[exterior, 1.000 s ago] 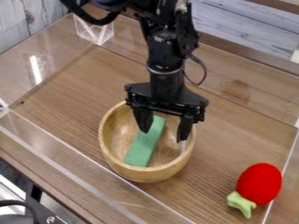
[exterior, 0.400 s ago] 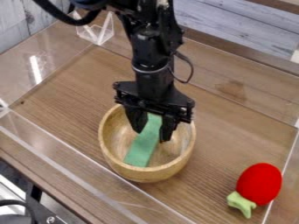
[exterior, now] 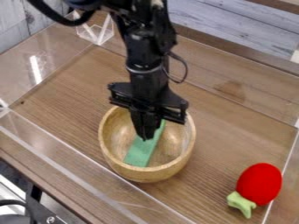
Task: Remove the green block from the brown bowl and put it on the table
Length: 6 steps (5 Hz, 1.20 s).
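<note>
Green block (exterior: 142, 152): it is inside the brown bowl (exterior: 114, 157), not yet out. It lies slanted, low end toward 7 o'clock on the bowl floor, high end toward 12 o'clock under the fingers.
End effector (exterior: 149, 131): pointing straight down over the bowl's far half. A second ago its two fingers stood wide apart, one on either side of the block. Now they are drawn in to a narrow point on the block's upper end.
Grip: clenched on the green block, as far as you can judge. The fingers meet exactly where the bar's high end is, though the contact itself is partly hidden by the black fingers.
What changed: the closing, and the arm has shifted a little to the left. The block shows no lift off the bowl.
What it means: the grasp step looks done and the lift has not begun, so you are early in the task.
Next move: raise straight up until the low end clears the thick rim, then carry the block to bare table (exterior: 70, 96), for instance toward 10 o'clock from the bowl.
Risk: the bar is held near one end, so it may swing, or catch the rim and drag the bowl.
Bystander: the red strawberry toy (exterior: 257, 184) sits at 4 o'clock from the bowl, well apart. Leave it alone.
</note>
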Tool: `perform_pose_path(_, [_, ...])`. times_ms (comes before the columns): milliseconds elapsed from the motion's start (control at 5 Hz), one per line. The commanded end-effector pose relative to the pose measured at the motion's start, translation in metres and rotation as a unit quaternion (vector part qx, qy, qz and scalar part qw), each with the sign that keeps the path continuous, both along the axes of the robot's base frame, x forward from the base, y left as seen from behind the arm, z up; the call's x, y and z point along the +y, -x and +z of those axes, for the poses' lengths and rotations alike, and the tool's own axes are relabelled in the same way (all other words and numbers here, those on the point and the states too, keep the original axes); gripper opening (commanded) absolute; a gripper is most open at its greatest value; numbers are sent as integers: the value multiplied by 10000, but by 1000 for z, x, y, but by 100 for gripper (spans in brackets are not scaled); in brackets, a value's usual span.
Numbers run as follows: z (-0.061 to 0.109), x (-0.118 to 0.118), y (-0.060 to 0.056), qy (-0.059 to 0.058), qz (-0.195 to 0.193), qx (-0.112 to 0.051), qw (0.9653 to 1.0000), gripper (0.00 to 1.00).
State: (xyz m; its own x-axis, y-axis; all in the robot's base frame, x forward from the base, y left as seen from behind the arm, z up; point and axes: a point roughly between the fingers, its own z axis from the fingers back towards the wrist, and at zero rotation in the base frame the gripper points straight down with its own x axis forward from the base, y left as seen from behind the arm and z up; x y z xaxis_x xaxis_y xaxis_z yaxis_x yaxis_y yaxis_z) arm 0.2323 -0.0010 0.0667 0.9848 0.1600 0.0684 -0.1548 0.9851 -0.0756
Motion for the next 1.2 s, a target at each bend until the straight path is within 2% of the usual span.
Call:
perform_pose_path(0, [36, 11, -12, 26, 234, -316, 9992, 0])
perform_pose_path(200, [62, 27, -16, 43, 435, -368, 9984, 0])
perform_pose_path(400, [39, 17, -15, -9, -83, -316, 9995, 100])
perform_pose_path(600, [18, 7, -15, -44, -568, -257, 9980, 100])
perform_pose_path(800, [6, 3, -20, -72, -993, -226, 9948, 0])
perform_pose_path(1000, [0, 9, -24, -78, -922, -205, 9955, 0])
